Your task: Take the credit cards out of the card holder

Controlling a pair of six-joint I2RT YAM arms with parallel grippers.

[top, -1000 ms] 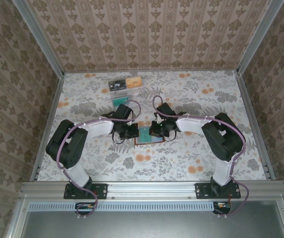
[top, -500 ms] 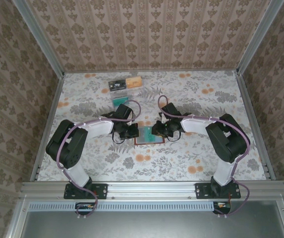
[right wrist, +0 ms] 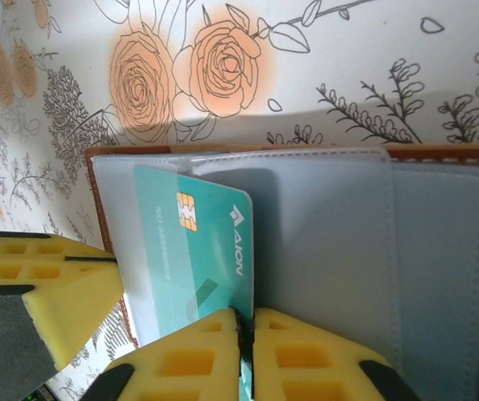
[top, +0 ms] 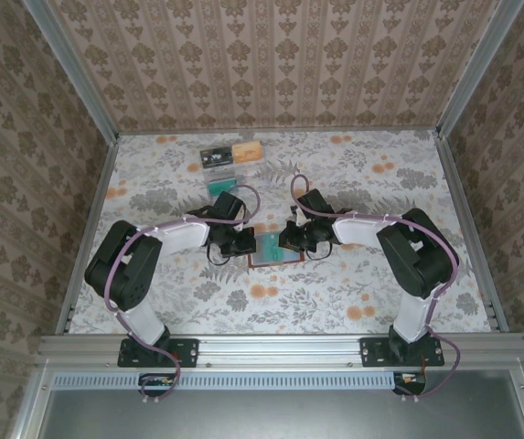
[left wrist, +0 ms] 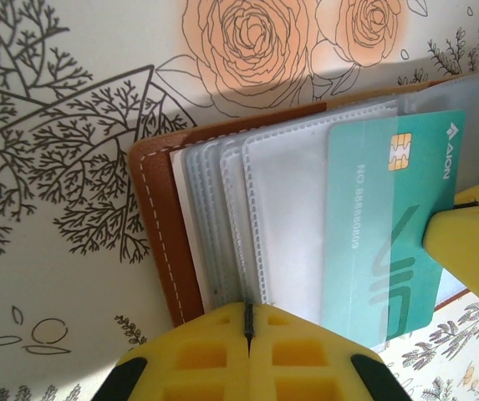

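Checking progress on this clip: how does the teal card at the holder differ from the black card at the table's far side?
The teal card lies among the clear sleeves of the open card holder; the black card lies on the table. The right gripper is closing on the teal card's edge; nothing touches the black card. Both are small thin rectangles.

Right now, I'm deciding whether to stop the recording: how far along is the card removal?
Done: a black card, an orange card and a green card lie at the far side of the table. In hand: the left gripper pins the card holder by its sleeves while the right gripper closes on a teal card that overlaps them. Left: pull it clear and set it down.
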